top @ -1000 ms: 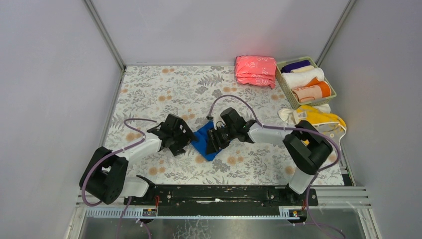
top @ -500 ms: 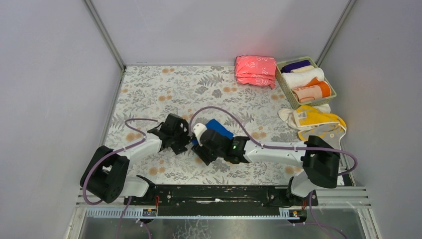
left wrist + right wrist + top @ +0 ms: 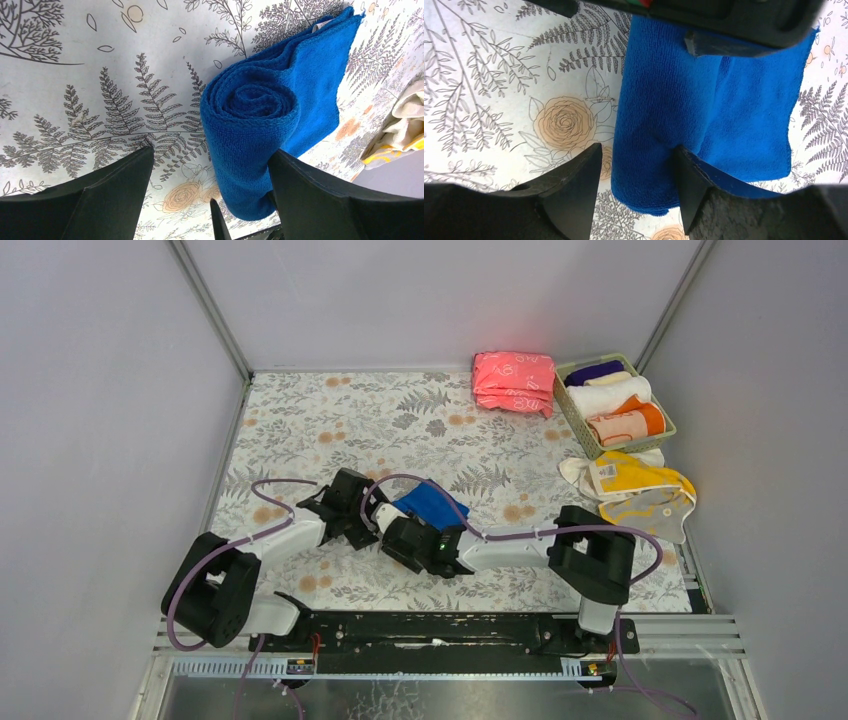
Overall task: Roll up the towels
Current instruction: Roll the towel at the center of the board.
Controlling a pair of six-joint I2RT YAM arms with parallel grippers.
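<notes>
Blue towel [image 3: 664, 115] (half rolled) lies between closing right fingers [image 3: 684, 185], and between spread left fingers [image 3: 115, 190].

A table covered with a pale cloth printed with grey ferns and orange roses [image 3: 330, 420] is enclosed on three sides by plain light grey wall panels [image 3: 100, 390], joined at the far corners by slim metal posts [image 3: 210, 310]. A black mounting rail [image 3: 440, 625] is fixed along the near edge, over ribbed aluminium profiles [image 3: 700, 635]. Even, diffuse lighting is cast, with only soft shadows seen.
</notes>
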